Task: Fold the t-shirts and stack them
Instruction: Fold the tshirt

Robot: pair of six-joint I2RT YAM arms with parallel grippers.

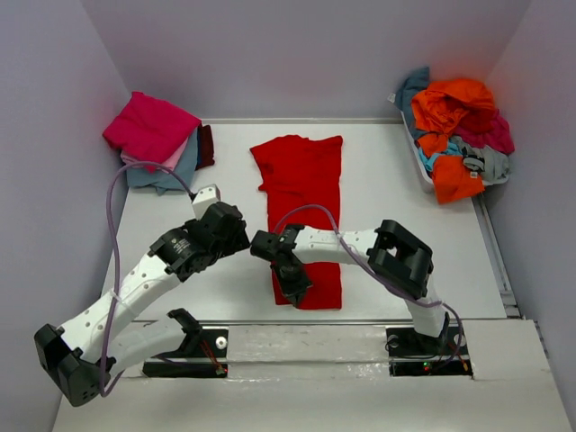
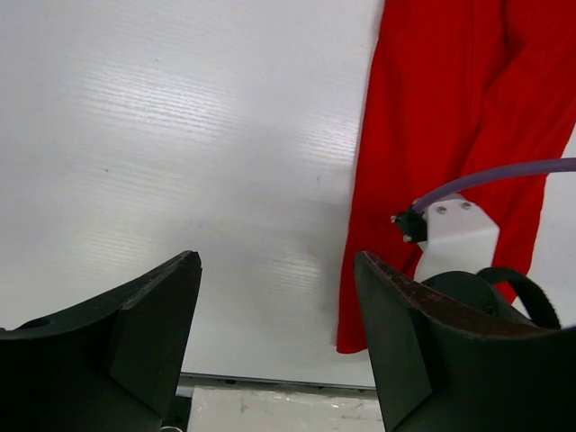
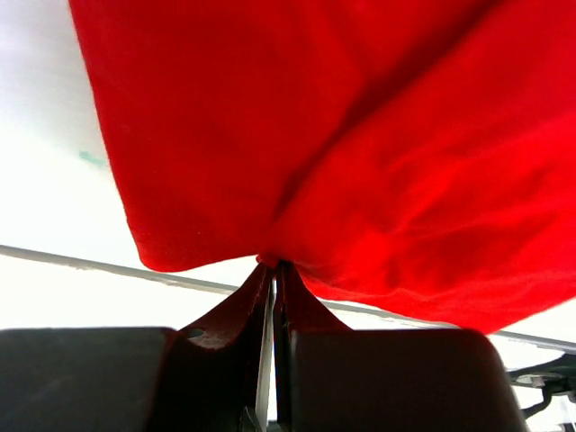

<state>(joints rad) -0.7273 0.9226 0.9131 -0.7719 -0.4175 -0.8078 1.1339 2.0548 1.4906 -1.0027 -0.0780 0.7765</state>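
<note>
A bright red t-shirt (image 1: 301,189) lies as a long narrow strip down the middle of the table, neck end far, hem near. My right gripper (image 1: 295,286) is at its near left corner, shut on a pinch of the hem (image 3: 274,263), and red cloth (image 3: 315,126) fills that wrist view above the fingertips. My left gripper (image 1: 239,238) hovers left of the shirt, open and holding nothing (image 2: 277,261). In the left wrist view the red shirt (image 2: 423,135) shows on the right. A stack of folded t-shirts (image 1: 157,135), magenta on top, sits at the back left.
A white bin (image 1: 423,166) at the back right holds a heap of unfolded shirts (image 1: 459,126), orange on top. The right arm's white bracket and purple cable (image 2: 454,234) cross the left wrist view. The table's near edge (image 2: 270,382) runs just below the left fingers.
</note>
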